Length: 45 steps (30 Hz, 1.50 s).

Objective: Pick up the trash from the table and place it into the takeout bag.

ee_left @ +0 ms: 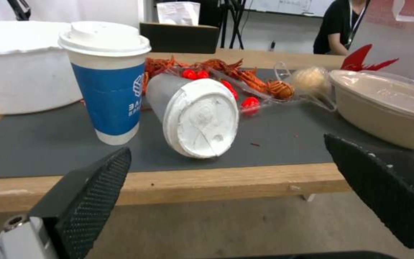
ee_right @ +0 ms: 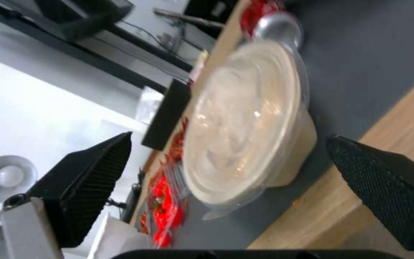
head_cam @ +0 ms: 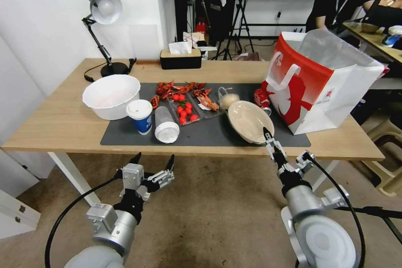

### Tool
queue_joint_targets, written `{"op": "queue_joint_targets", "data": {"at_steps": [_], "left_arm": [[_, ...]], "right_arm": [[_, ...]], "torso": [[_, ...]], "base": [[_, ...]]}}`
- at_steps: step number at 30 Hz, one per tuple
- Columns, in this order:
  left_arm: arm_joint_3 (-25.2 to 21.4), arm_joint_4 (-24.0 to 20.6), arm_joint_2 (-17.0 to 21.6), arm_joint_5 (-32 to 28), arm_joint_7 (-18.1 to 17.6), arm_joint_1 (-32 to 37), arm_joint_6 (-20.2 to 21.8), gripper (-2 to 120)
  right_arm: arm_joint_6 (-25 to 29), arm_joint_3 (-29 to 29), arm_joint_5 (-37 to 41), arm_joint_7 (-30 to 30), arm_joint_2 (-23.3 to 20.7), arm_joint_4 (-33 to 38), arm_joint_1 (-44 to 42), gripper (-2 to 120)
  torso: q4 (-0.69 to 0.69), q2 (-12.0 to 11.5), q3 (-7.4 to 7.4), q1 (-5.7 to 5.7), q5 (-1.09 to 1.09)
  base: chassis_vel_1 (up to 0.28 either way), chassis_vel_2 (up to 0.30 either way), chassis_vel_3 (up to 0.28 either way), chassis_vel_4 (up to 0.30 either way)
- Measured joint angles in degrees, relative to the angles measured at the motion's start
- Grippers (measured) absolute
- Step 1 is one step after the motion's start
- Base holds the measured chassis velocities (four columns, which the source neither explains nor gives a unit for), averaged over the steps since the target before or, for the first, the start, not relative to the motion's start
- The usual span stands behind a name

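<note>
Head view, right gripper: jaws apart and empty, raised at the near edge of the table, its tips over the near rim of the beige shallow oval bowl.
Right wrist view, fingers: spread wide with nothing between them; the bowl, under a clear lid, lies ahead of the gap on the dark grey rectangular mat.
Left gripper: jaws apart and empty, held above table height, in front of the table's near edge, short of the cups.
Left wrist view, fingers: open, framing the clear white-lidded cup, which lies on its side on the mat with its lid towards the camera.
Blue-white lidded paper cup: upright on the mat, just beside the lying cup, near a large white round bowl.
Clear-bagged beige bun: on the mat, just behind the oval bowl.
Red soda can: on its side between the oval bowl and the takeout bag.
Large boxy white paper bag with red panels: upright and open-topped at the right end of the long light-wood desk.
Clear trays of red crayfish and cherry tomatoes: mid-mat, behind the cups.
</note>
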Motion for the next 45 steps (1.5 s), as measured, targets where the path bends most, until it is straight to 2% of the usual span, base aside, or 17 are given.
{"op": "queue_joint_targets", "data": {"at_steps": [4,10,12,14,16,17,20,21,23,30,33,34,37,38,42,43,45], "left_arm": [[0.02,0.0,-0.24,0.18,-0.03,0.42,-0.74,100],[-0.32,0.0,-0.37,0.23,-0.09,0.77,-1.02,100],[-0.42,0.05,-0.5,0.24,-0.13,0.81,-1.1,100],[-0.42,0.08,-0.55,0.26,-0.15,0.8,-1.11,100],[-0.26,0.13,-0.66,0.34,-0.21,0.76,-1.13,100],[-0.26,0.13,-0.66,0.34,-0.21,0.76,-1.13,100],[0.05,0.23,-0.7,0.44,-0.26,0.75,-1.47,100],[0.05,0.23,-0.7,0.44,-0.26,0.75,-1.47,100],[-0.03,0.34,-0.53,0.42,-0.27,0.76,-1.53,100],[-0.18,1.16,-0.1,0.14,-0.31,-0.02,-1.72,100],[0.03,1.72,0.32,0.14,-0.31,-0.71,-1.79,100],[0.03,1.72,0.32,0.14,-0.31,-0.71,-1.79,100],[-0.02,2.19,0.95,0.06,-0.4,-1.31,-1.91,100],[-0.02,2.19,0.95,0.06,-0.4,-1.31,-1.91,100],[-0.06,2.59,1.05,0.05,-0.54,-1.59,-2.5,100],[-0.06,2.59,1.05,0.05,-0.54,-1.59,-2.5,100],[-0.05,2.79,0.83,0.05,-0.59,-1.64,-2.9,100]], "right_arm": [[-1.02,-0.22,4.21,3.74,0.03,-2.12,2.54,100],[-1.12,-0.04,7.66,5.52,0.06,-3.21,3.96,87],[-1.17,0.02,9.12,5.97,-0.02,-2.94,3.86,77],[-1.2,0.02,9.53,6.1,-0.03,-2.73,3.8,75],[-1.2,0.01,9.79,6.24,-0.01,-2.55,3.72,62],[-1.2,0.01,9.79,6.24,-0.01,-2.55,3.72,62],[-1.21,0.16,9.78,6.31,-0.04,-2.57,3.48,47],[-1.21,0.16,9.78,6.31,-0.04,-2.57,3.48,47],[-1.31,0.37,10.02,6.07,-0.11,-2.58,3.22,36],[-1.4,0.83,10.12,4.86,-0.36,-2.48,2.79,14],[-1.31,0.98,6.3,2.47,-0.75,-2.03,2.41,1],[-1.31,0.98,6.3,2.47,-0.75,-2.03,2.41,1],[-0.25,0.89,-4.43,-4.41,-2.19,-0.79,1.01,0],[-0.25,0.89,-4.43,-4.41,-2.19,-0.79,1.01,0],[4.18,1.87,-21.0,-14.77,-5.93,2.06,-0.75,0],[4.18,1.87,-21.0,-14.77,-5.93,2.06,-0.75,0],[7.28,3.4,-27.16,-19.68,-8.75,3.96,-0.59,0]], "torso": [[0.0,0.0,0.0,0.0,0.0],[0.0,0.0,0.0,0.0,0.0],[-0.01,0.0,0.0,0.0,0.0],[-0.01,0.0,0.0,0.0,0.0],[-0.01,0.0,0.0,0.0,0.0],[-0.01,0.0,0.0,0.0,0.0],[-0.01,0.0,-0.01,0.0,0.0],[-0.01,0.0,-0.01,0.0,0.0],[-0.01,0.0,0.0,0.0,0.0],[-0.01,0.0,-0.01,0.0,0.0],[-0.01,0.0,-0.01,0.0,0.0],[-0.01,0.0,-0.01,0.0,0.0],[-0.01,0.0,0.0,0.0,0.01],[-0.01,0.0,0.0,0.0,0.01],[-0.01,0.0,-0.01,0.0,0.01],[-0.01,0.0,-0.01,0.0,0.01],[-0.01,0.0,0.0,0.0,0.02]], "base": [[0.0,0.0,0.0,0.0],[0.0,0.0,0.0,0.0],[0.0,0.0,0.0,0.0],[0.0,0.0,0.0,0.0],[0.0,0.0,0.0,0.0],[0.0,0.0,0.0,0.0],[0.0,0.0,0.0,0.0],[0.0,0.0,0.0,0.0],[0.0,0.0,0.0,0.0],[0.0,0.0,0.0,0.0],[0.0,0.0,0.0,0.0],[0.0,0.0,0.0,0.0],[0.0,0.0,0.0,0.0],[0.0,0.0,0.0,0.0],[0.0,0.0,0.0,0.0],[0.0,0.0,0.0,0.0],[0.0,0.0,0.0,0.0]]}}
